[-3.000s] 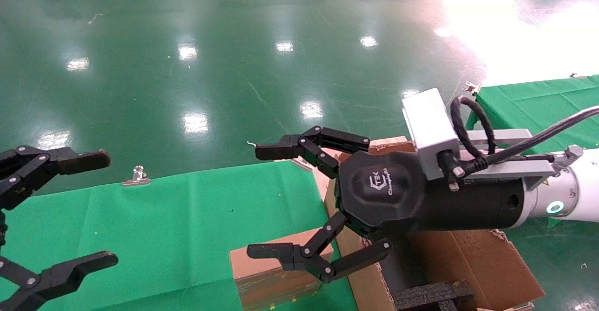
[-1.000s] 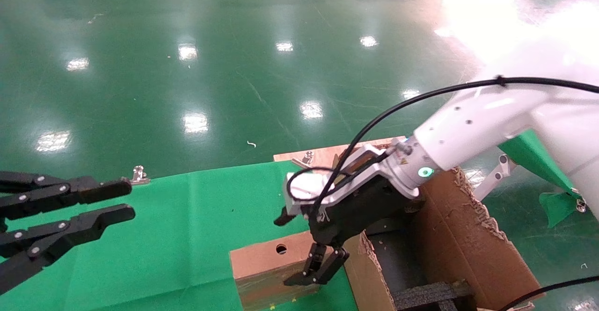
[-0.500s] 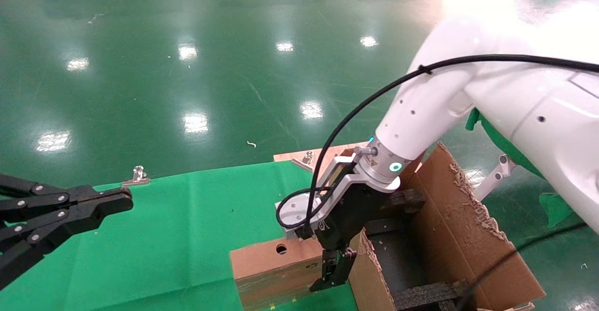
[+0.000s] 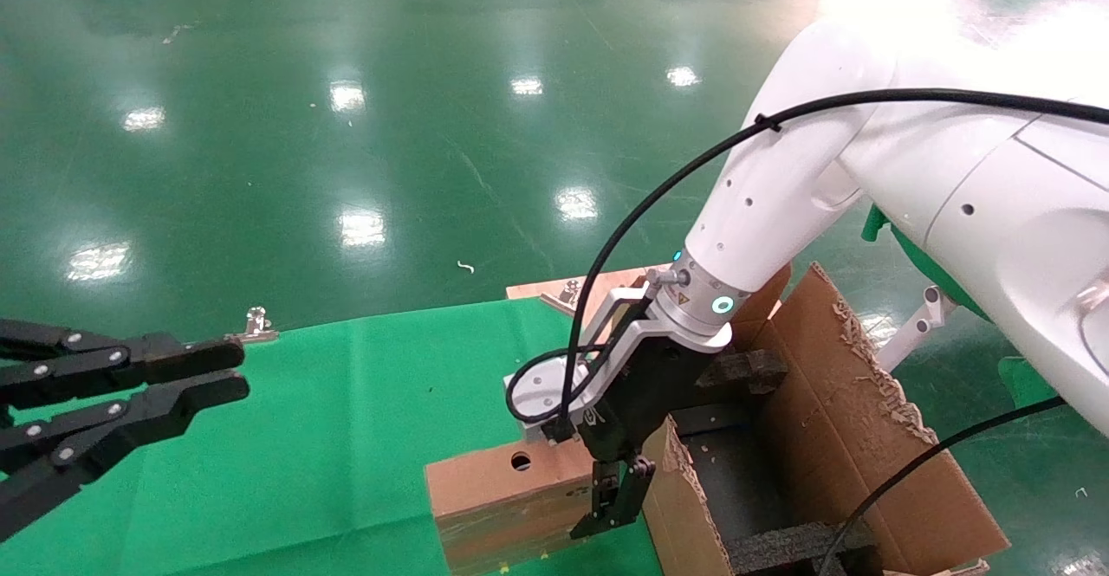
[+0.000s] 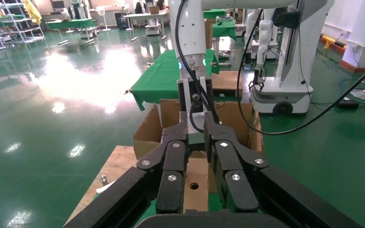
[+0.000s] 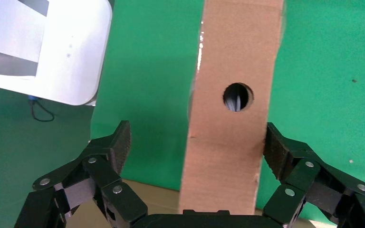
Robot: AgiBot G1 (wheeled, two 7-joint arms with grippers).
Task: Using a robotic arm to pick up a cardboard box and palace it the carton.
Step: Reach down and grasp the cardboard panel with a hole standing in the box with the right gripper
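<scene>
Brown cardboard box (image 4: 494,494), green cloth (image 4: 329,420), black pincer (image 4: 606,507).

You will find no words, brand names or numbers that can be read in any view. A small red and yellow sticker (image 4: 684,300) sits on the wrist of the right arm (image 4: 762,203) just beside its glowing ring, but its print is too small to make out. A pale mark (image 4: 594,417) shows on the black body of the right gripper (image 4: 606,511), and it is not legible. The side of the cardboard box (image 4: 485,481) carries faint small printing, also unreadable.
</scene>
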